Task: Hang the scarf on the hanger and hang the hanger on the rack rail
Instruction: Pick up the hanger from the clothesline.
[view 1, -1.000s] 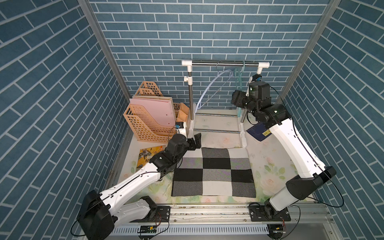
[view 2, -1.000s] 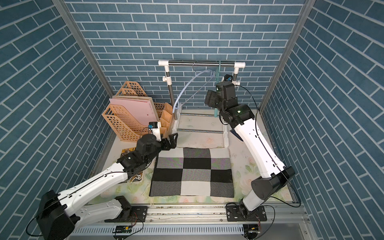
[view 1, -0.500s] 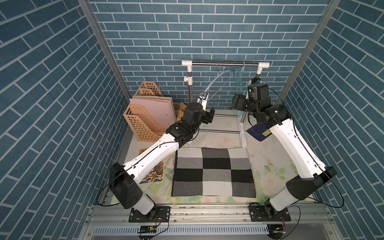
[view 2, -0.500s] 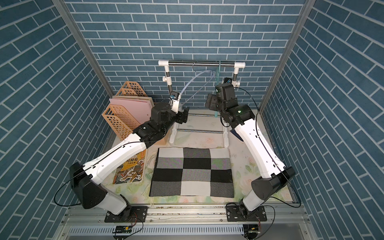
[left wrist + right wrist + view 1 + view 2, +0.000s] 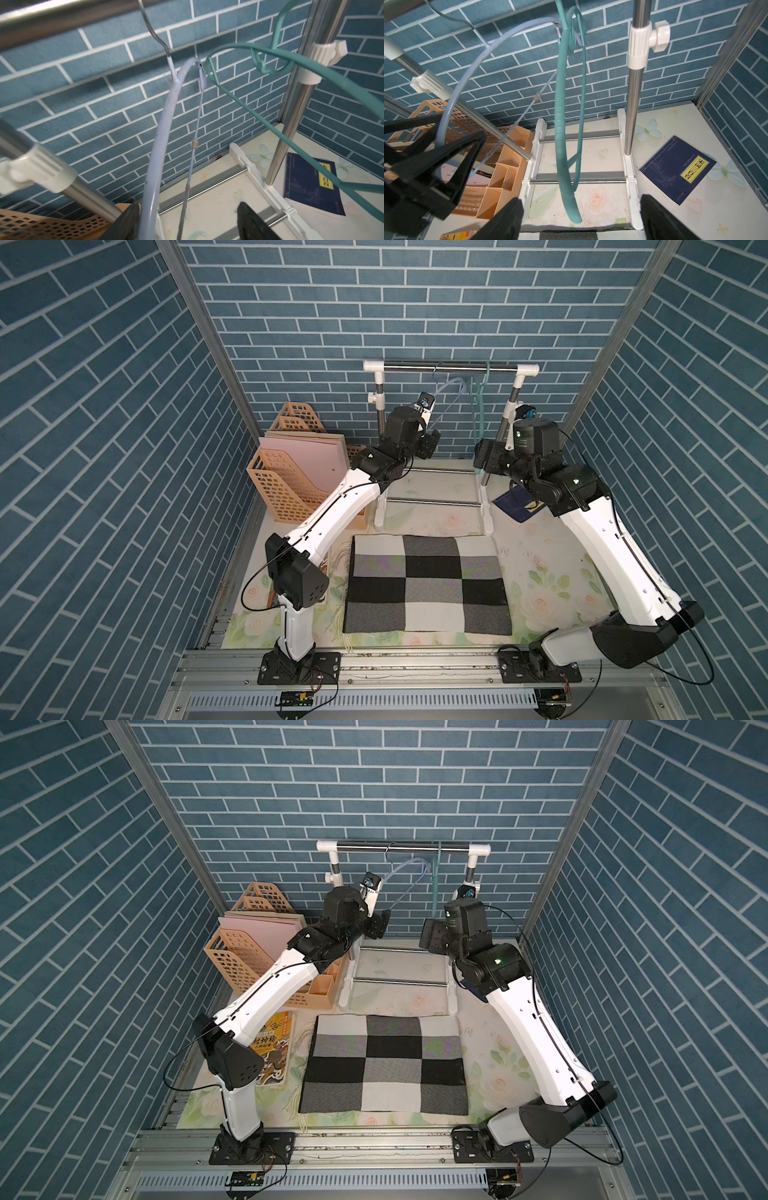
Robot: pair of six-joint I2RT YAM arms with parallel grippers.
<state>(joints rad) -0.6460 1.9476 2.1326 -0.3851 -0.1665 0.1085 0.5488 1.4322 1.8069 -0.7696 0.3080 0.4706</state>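
Scarf [image 5: 426,585], checked in black, grey and white, lies flat on the worktop [image 5: 552,572] in front of the rail [image 5: 451,366], between our two arms and well apart from both tools. We hold the left tool [image 5: 188,207] up at the pale hanger [image 5: 164,124], jaws apart, the hanger's arm running between them close to one finger. Our right tool [image 5: 581,199] stands wide open at the lower end of the teal hanger [image 5: 560,124], gripping nothing. Both hangers hang hooked on the rail.
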